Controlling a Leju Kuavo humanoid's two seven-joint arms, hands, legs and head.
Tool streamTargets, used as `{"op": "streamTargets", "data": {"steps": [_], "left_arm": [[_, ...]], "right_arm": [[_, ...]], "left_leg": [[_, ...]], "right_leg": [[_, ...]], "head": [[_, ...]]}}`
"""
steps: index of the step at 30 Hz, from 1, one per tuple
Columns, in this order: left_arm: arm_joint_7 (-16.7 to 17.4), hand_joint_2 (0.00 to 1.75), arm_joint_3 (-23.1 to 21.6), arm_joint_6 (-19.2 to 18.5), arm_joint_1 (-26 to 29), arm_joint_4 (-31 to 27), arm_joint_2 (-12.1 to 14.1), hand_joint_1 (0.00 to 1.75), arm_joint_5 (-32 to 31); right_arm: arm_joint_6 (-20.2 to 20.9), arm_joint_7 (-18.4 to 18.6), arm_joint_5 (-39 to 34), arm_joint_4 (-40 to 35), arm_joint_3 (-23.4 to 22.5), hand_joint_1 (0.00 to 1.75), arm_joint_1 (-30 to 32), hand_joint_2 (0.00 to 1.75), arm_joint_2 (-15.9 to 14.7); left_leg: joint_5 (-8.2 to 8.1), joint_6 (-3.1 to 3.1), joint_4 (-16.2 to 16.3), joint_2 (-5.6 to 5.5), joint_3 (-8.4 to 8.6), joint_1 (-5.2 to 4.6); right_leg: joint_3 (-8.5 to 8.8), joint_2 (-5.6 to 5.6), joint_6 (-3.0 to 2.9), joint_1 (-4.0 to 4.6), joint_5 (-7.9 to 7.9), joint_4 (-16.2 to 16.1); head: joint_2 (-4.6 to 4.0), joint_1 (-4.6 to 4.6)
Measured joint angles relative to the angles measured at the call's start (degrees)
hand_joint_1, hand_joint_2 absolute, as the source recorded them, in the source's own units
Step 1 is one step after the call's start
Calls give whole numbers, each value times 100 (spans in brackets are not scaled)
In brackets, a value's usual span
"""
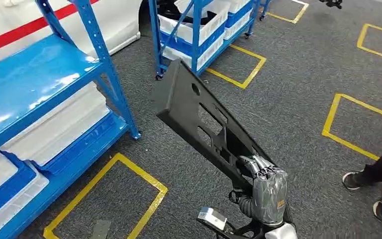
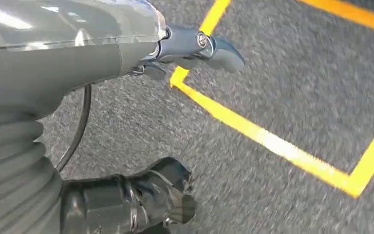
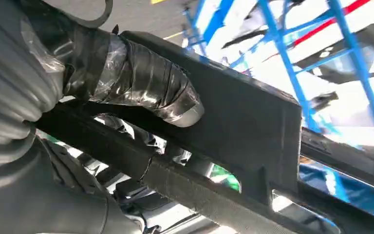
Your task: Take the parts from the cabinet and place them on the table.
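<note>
Currently carrying: right hand (image 1: 267, 185) grips the long black part (image 1: 199, 119) by its near end, the rest slanting up beyond the fingers. Left hand (image 2: 126, 63) holds nothing, fingers apart. Next: find table, lower part flat.

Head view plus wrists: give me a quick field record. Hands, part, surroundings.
right hand: holds the long black part near its lower end, fingers wrapped over its edge
part pose: tilted, far end raised toward the blue rack
left hand: holds nothing, hanging over grey carpet
floor: yellow tape squares
person: shoes at right edge
table: cannot tell
</note>
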Motion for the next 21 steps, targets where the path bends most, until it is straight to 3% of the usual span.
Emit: {"op": "streamTargets", "data": {"steps": [1,2,3,4,5,6,7,9,10,12,14,15,16,17,19,20,21], "left_arm": [[0,175,0,2,0,0,0,0,2],[-2,175,0,4,-5,0,-4,0,2],[-4,175,0,7,-10,0,-7,0,2],[-7,175,0,11,-11,0,-13,0,2],[-9,175,0,13,-6,0,-22,0,4],[-15,175,0,20,-3,0,-22,0,15],[-17,175,0,31,3,0,-22,0,20],[-31,175,2,35,9,0,-33,0,24],[-35,175,2,37,7,0,-39,0,31],[-52,175,2,44,15,0,-37,0,35],[-52,175,2,42,54,0,-37,0,37],[-52,175,2,44,75,0,-37,0,42],[-52,175,2,44,90,0,-37,0,44],[-52,175,2,44,98,0,-37,0,44],[-55,175,2,46,93,0,-35,0,44],[-59,175,2,46,94,0,-33,0,44],[-57,175,9,46,110,0,-26,0,46]], "right_arm": [[0,0,7,0,-17,175,44,175,0],[0,0,28,-2,-50,175,93,175,2],[0,0,59,-35,-87,175,137,175,2],[0,0,85,-79,-125,175,186,175,2],[0,6,107,-135,-164,175,218,175,2],[0,7,116,-159,-192,175,243,175,6],[0,13,122,-208,-232,175,303,175,20],[0,-15,153,-295,-332,175,453,175,46],[0,-39,175,-352,-398,175,526,175,68],[0,-63,216,-439,-483,175,621,175,124],[-2,-101,225,-498,-564,175,679,175,184],[-4,-107,225,-522,-601,175,724,175,197],[-4,-109,225,-527,-634,175,759,175,205],[-4,-109,227,-529,-660,175,785,175,212],[-4,-109,227,-564,-708,175,826,175,241],[-4,-109,227,-577,-721,175,831,175,254],[-7,-109,227,-581,-737,175,832,175,258]], "left_leg": [[-8,-4,2,73,2,0],[-24,-10,6,150,8,0],[-41,-25,14,208,18,0],[-66,-48,25,263,36,1],[-94,-76,33,313,62,0],[-117,-112,50,353,64,-55],[-121,-127,45,384,69,-51],[-130,-180,27,474,99,-50],[-158,-214,32,512,116,-40],[-425,-247,363,66,-17,1],[-895,-256,1291,-63,-447,0],[-1039,-262,1750,-74,-676,-1],[-1021,-260,1925,-74,-781,-1],[-853,-248,1799,-76,-746,-1],[-304,-214,925,-146,-374,4],[-64,-194,433,-319,-158,8],[-119,-174,226,-684,-94,26]], "right_leg": [[-38,-6,14,-16,36,81],[73,-29,24,-29,209,-134],[299,-66,23,-37,434,-539],[607,-160,14,-37,678,-1096],[836,-358,-2,-21,737,-1557],[874,-477,-44,70,687,-1612],[856,-373,-90,69,700,-1612],[834,-284,-124,91,690,-1610],[848,-222,-174,55,711,-1656],[877,-134,-255,25,733,-1687],[876,-11,-292,31,731,-1687],[876,70,-292,43,731,-1684],[879,149,-292,48,731,-1676],[883,231,-291,48,730,-1668],[892,400,-281,40,724,-1636],[888,471,-267,32,714,-1614],[844,531,-237,50,702,-1571]], "head": [[2,-4],[2,-2],[0,-2],[2,-4],[2,-2],[0,-4],[2,-7],[2,-4],[2,-7],[0,-9],[2,-9],[2,-11],[0,-9],[0,-9],[2,-9],[0,-9],[0,-7]]}}
